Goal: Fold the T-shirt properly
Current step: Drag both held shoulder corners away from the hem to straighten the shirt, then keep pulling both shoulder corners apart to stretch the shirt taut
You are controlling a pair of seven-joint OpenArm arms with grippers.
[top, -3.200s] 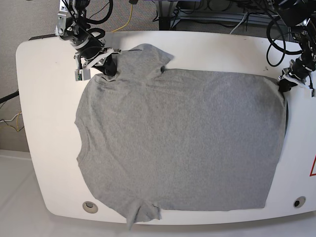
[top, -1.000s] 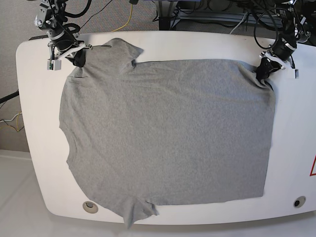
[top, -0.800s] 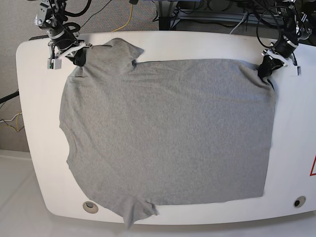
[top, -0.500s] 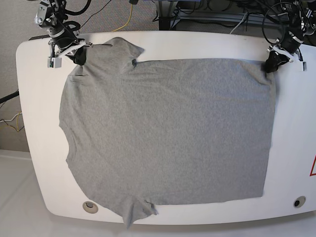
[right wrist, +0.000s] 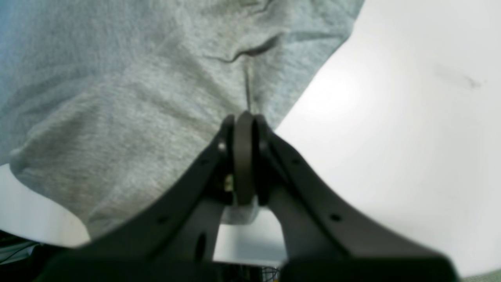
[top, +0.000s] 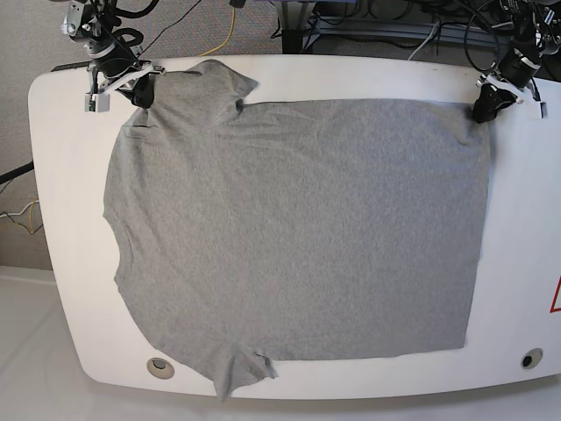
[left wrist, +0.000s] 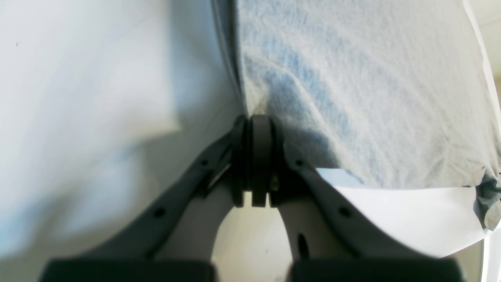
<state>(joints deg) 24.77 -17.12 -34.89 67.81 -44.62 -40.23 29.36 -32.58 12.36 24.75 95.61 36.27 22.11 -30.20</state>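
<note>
1. The grey T-shirt [top: 298,228] lies spread flat on the white table [top: 61,219], covering most of its top; in the base view the neck side faces left and the hem runs down the right.
2. One sleeve [top: 215,88] points toward the far edge of the table, and the other sleeve [top: 238,373] reaches the near edge, its tip lying at the rim.
3. The cloth is mostly smooth, with light wrinkles near the far left corner.
4. The right gripper [top: 140,92] sits at the far left corner of the shirt in the base view, its jaws pressed together on a pinch of fabric beside the far sleeve; the right wrist view shows cloth bunching at the closed tips [right wrist: 244,117].
5. The left gripper [top: 485,110] sits at the far right corner, jaws clamped on the hem corner; the left wrist view shows the shirt's edge running into the closed tips [left wrist: 256,119].
6. Two round holes are set in the table near its front edge, one at the left [top: 158,367] and one at the right [top: 531,359].
7. Cables [top: 232,26] hang behind the table.
</note>
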